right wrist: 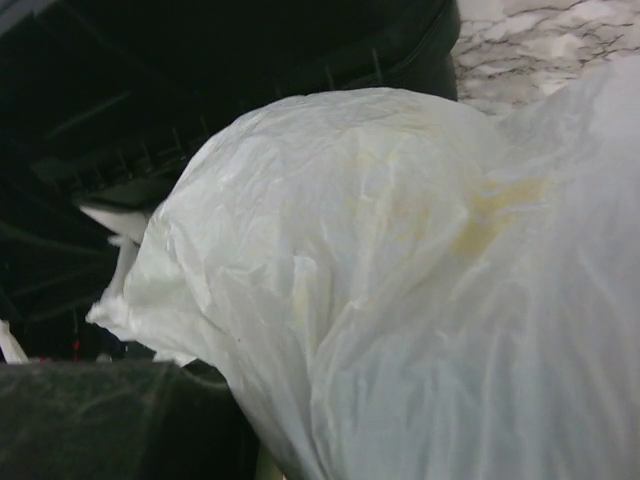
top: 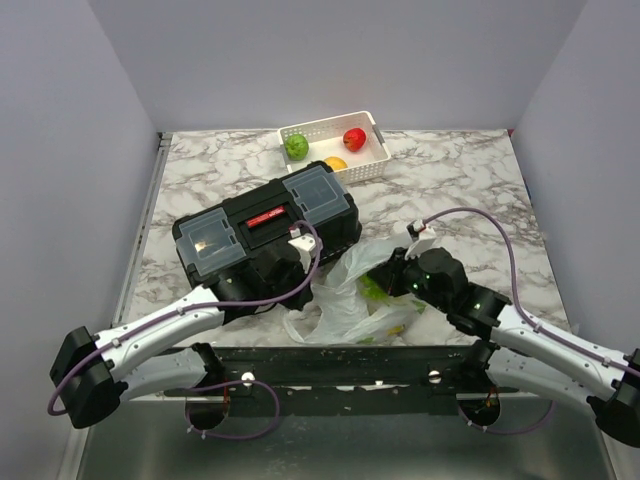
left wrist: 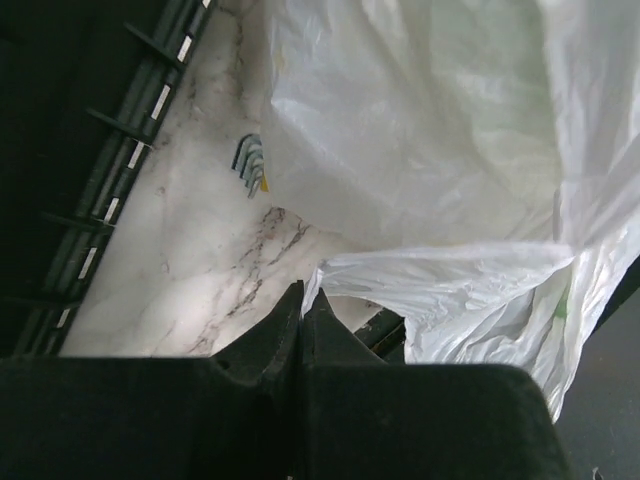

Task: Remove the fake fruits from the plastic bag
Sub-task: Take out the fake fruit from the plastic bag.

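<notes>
The marble table [top: 480,190] fills the middle of my overhead view. The biggest thing on it is the black toolbox [top: 265,225], lying at an angle left of centre with its lid shut.

Both arms reach in from the near edge. The left arm [top: 160,335] runs along the toolbox's near side, and the right arm [top: 530,335] comes in from the right.

The bag [top: 350,300] sits between them at the near edge, crumpled and slumped. Its left side is just beside the toolbox's near right corner. A green patch [top: 374,290] shows through the film near the right arm's tip, and there is a yellowish one [right wrist: 480,225] in the right wrist view.

The white basket [top: 375,165] is at the far side, just beyond the toolbox and well apart from the bag.

The left gripper [left wrist: 303,300] has its fingers pressed together, and a thin edge of the bag is nipped at their tips. From that point the film stretches away to the right.

The right gripper [top: 387,277] is pushed up against the bag's right side. White plastic covers almost all of its own camera, so I cannot tell whether its fingers are spread or closed.

Three fruits lie in the basket: a green one [top: 296,146] at the left end, a red one [top: 354,138] towards the right, and a yellow one [top: 335,163] at the near wall, partly hidden behind the toolbox.

The left wrist view also shows a small blue-and-yellow mark [left wrist: 250,165] on the table just beside the bag. I cannot make out what it is.
</notes>
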